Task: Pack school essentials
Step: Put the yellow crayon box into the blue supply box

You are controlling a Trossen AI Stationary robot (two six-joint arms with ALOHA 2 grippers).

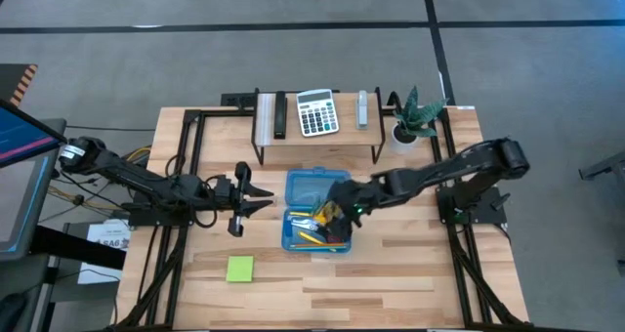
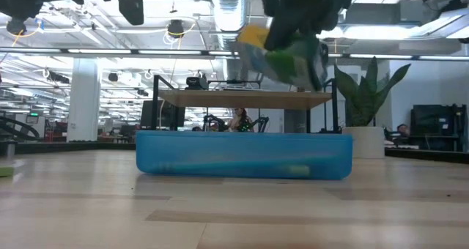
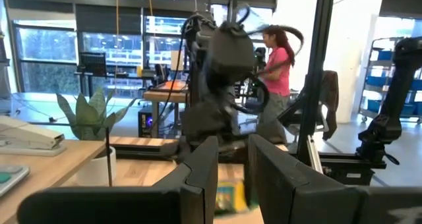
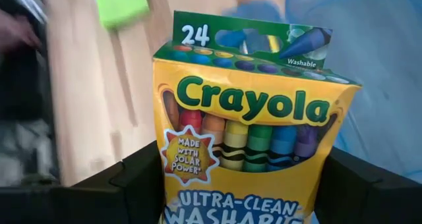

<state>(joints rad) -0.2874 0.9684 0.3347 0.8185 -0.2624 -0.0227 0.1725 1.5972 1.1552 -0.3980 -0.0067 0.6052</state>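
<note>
Over the pale wooden worktop (image 1: 391, 264), near its middle, the right gripper (image 1: 337, 213) pinches a yellow-green cardboard crayon box (image 4: 247, 138) above the translucent blue plastic case (image 1: 314, 187); left gripper (image 1: 256, 197) slightly open, empty.

The high camera is looking straight down; the low one is sitting at table (image 2: 234, 212) level, both sharing the blue case (image 1: 314, 211).
</note>
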